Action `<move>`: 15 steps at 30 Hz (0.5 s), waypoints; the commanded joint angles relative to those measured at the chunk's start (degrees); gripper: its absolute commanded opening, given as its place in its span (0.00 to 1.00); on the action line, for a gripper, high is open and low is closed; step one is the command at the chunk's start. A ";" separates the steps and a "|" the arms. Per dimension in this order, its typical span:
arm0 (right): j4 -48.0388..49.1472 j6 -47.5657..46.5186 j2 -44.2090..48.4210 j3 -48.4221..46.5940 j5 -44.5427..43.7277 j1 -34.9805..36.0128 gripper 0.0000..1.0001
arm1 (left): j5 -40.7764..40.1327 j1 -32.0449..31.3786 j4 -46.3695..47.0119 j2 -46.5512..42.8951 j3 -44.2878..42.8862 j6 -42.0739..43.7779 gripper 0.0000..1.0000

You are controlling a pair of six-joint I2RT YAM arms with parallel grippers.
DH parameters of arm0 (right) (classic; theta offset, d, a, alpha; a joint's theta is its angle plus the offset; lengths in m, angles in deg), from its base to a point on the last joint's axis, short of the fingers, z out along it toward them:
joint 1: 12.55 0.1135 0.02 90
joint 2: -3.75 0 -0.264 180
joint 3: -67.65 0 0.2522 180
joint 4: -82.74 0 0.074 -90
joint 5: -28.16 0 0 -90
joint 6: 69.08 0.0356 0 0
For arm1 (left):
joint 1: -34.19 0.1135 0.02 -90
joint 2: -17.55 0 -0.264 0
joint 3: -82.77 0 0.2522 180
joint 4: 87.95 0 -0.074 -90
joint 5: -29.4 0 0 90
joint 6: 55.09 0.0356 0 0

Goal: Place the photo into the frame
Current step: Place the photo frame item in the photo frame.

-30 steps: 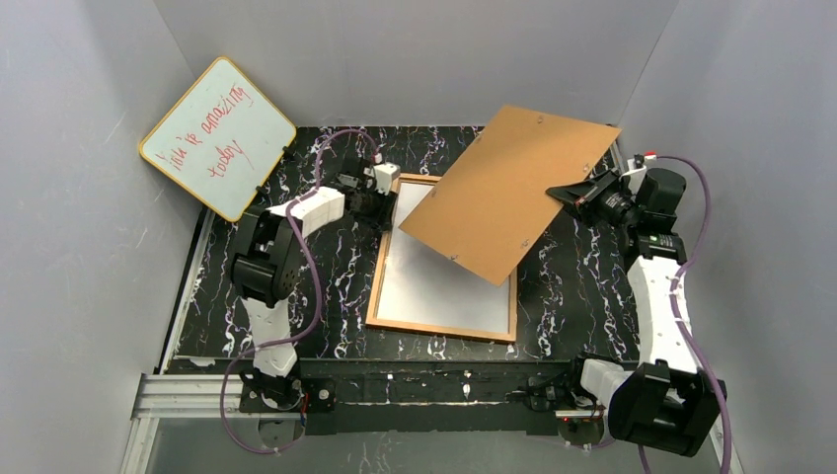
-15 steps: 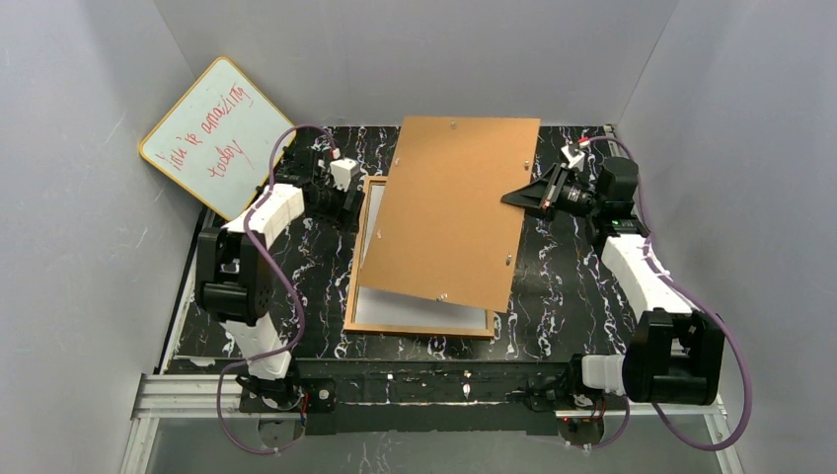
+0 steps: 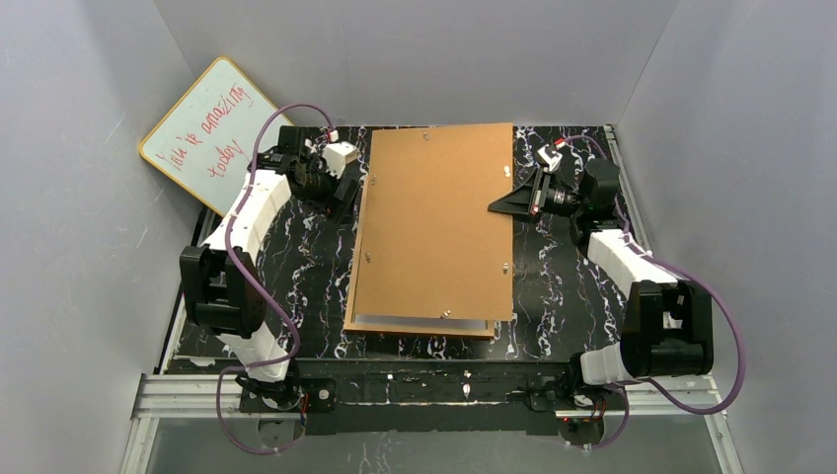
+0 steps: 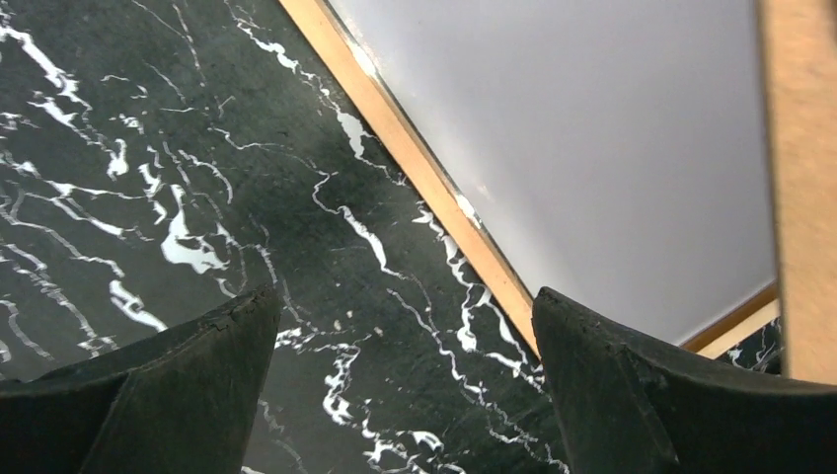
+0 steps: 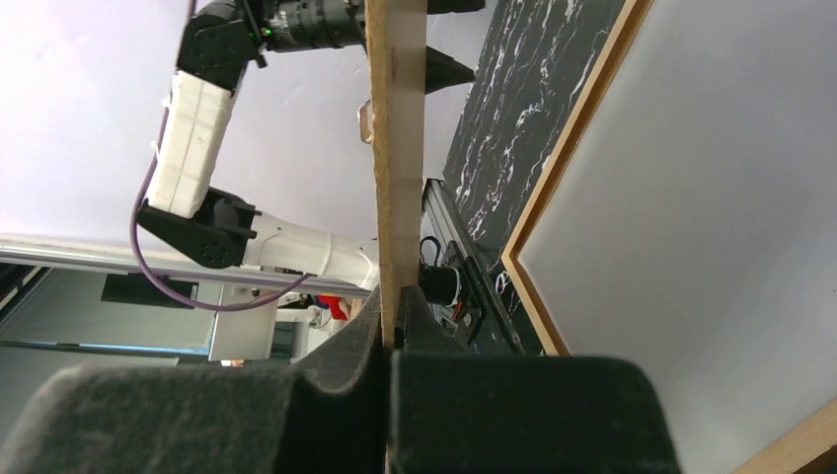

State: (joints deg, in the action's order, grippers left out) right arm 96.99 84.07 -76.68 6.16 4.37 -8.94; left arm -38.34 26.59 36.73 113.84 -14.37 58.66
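Closing up: right gripper (image 3: 507, 204) clamps the fibreboard back (image 3: 434, 222) by its right edge, slightly askew over the frame (image 4: 424, 186) on the table (image 3: 296, 276) | left gripper (image 4: 405, 316) wide, empty, beside frame's left rail | photo (image 4: 592, 148) apparently pale side up inside | remaining: seat back.

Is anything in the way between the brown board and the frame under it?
Nothing visible. The board, pinched by the right gripper, hangs over the frame; the open left gripper sits beside it.
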 commanded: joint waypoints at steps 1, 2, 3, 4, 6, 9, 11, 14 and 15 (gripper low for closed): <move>5.68 1.66 -0.29 -0.54 -1.50 0.89 0.01 | -0.19 0.48 -7.07 -0.93 -6.65 5.32 0.98; 4.21 0.94 -0.67 -1.07 -3.01 1.25 0.01 | -0.10 0.48 -8.20 -0.93 -8.26 6.17 0.98; 3.64 0.62 -1.18 -1.46 -4.37 1.64 0.01 | -0.03 0.48 -9.02 -1.16 -9.46 6.70 0.98; 3.64 0.62 -1.69 -1.71 -5.61 2.07 0.01 | 0.18 0.48 -9.65 -1.52 -10.18 7.30 0.98; 4.63 1.03 -2.72 -2.18 -6.19 2.93 0.01 | 1.14 0.48 -11.05 -2.59 -10.54 9.19 0.98; 4.69 1.07 -4.18 -2.83 -4.92 3.50 0.01 | 0.49 0.48 -12.26 -3.41 -9.03 9.29 0.98; 4.46 0.90 -4.66 -2.58 -3.47 3.50 0.01 | -1.22 0.48 -12.29 -3.11 -7.64 8.49 0.98; 4.06 0.41 -5.98 -2.44 -0.31 3.50 0.01 | -4.12 0.69 -10.64 -2.24 -4.57 8.85 0.98; 3.41 0.00 -6.47 -2.57 0.60 3.50 0.01 | -4.84 0.80 -10.04 -1.82 -3.50 9.53 0.98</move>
State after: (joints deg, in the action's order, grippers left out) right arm 97.47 83.99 -82.67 6.53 -0.53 -5.53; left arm -39.82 26.75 28.34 112.60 -21.43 66.48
